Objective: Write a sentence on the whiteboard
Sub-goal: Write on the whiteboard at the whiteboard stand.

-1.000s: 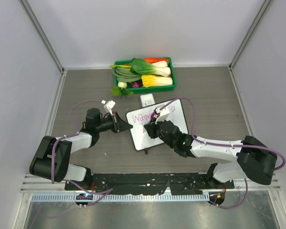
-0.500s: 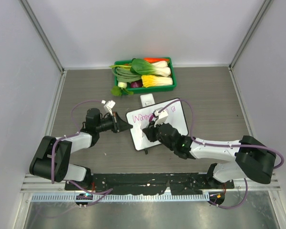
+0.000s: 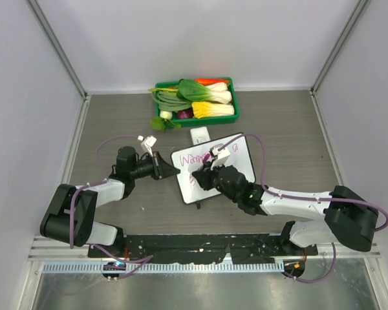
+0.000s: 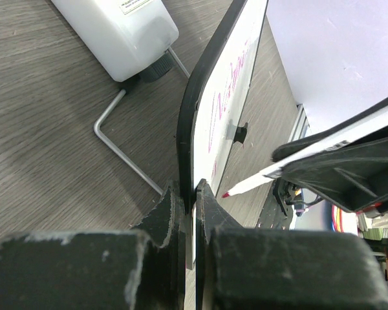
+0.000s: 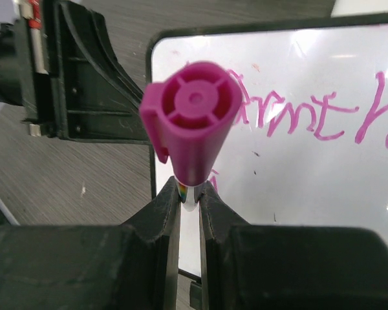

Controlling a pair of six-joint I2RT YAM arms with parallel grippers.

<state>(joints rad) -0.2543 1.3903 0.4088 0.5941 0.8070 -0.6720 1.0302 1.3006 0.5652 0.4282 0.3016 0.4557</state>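
Firmly gripped: marker and whiteboard

Pinched between the fingers of the right gripper [image 5: 189,194], a pink marker [image 5: 193,123] points at the whiteboard [image 3: 246,155] near its left end. The left gripper [image 4: 189,197] is clamped on the whiteboard's left edge, mid-table. The sentence [image 5: 310,116] runs along its far side.

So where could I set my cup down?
The far right corner of the table, between the vegetable tray and that wall, is bare. So is the far left corner. The middle is crowded: the left arm and right arm meet at the whiteboard.
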